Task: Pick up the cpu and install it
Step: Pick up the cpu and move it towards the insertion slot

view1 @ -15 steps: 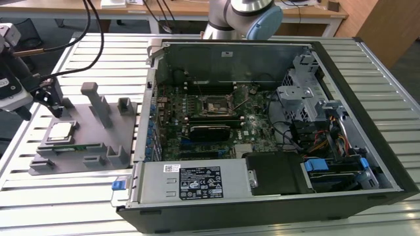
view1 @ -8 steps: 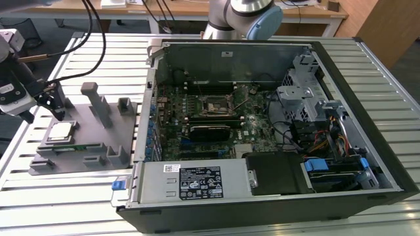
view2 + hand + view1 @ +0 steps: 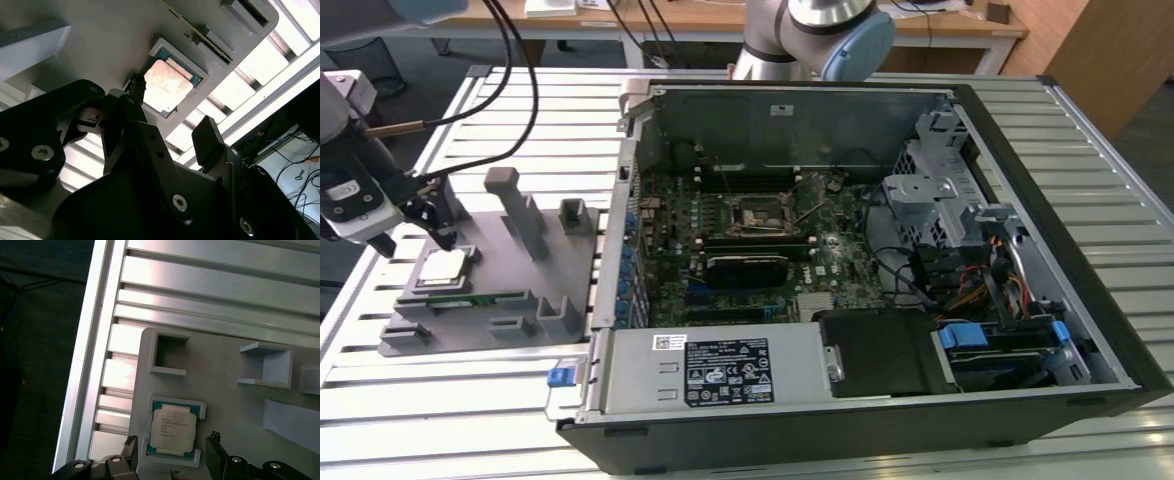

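Note:
The cpu [image 3: 443,268] is a small square chip with a silvery top, lying flat in its pocket on the grey tray [image 3: 520,265] at the exterior view's left. My gripper [image 3: 411,238] hangs just above and slightly beside it, open and holding nothing. In the first wrist view the cpu [image 3: 172,429] lies between the two dark fingertips [image 3: 131,444] of the gripper [image 3: 173,442], which stand apart on either side. The second wrist view shows the cpu [image 3: 167,85] in its recess beyond the gripper [image 3: 172,117]. The black socket [image 3: 767,215] sits on the motherboard inside the open computer case.
The open computer case [image 3: 1014,330] takes up the middle and the exterior view's right of the slatted metal table [image 3: 494,400]. Upright grey posts [image 3: 520,210] rise from the tray near the gripper. A narrow green memory stick [image 3: 480,298] lies in a tray slot beside the cpu.

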Action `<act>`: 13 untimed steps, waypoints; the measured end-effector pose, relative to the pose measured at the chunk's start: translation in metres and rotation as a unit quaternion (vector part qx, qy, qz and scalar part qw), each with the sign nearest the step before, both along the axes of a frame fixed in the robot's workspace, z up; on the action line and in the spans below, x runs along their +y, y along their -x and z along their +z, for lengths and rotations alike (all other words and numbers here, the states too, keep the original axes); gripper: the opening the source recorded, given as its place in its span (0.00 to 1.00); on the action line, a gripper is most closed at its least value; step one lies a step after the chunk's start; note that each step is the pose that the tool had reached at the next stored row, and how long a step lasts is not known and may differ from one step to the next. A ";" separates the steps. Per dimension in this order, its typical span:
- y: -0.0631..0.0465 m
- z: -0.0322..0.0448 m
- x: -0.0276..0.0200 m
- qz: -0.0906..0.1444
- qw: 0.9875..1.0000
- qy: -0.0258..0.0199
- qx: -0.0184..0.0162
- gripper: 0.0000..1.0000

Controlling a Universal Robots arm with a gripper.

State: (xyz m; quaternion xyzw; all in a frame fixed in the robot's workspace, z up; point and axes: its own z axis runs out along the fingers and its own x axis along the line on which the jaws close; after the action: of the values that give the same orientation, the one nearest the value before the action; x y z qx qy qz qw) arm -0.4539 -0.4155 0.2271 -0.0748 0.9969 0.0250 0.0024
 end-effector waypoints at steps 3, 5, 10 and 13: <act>0.000 -0.0026 0.0006 0.001 1.000 0.000 0.000 0.65; 0.000 -0.0035 0.0015 0.001 1.000 0.000 0.000 0.65; 0.000 -0.0069 0.0021 0.001 1.000 0.000 0.000 0.65; 0.000 -0.0095 0.0022 0.006 1.000 0.000 0.000 0.65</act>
State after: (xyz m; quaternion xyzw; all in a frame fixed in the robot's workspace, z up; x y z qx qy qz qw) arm -0.4540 -0.4133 0.2176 -0.0811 0.9964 0.0251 0.0023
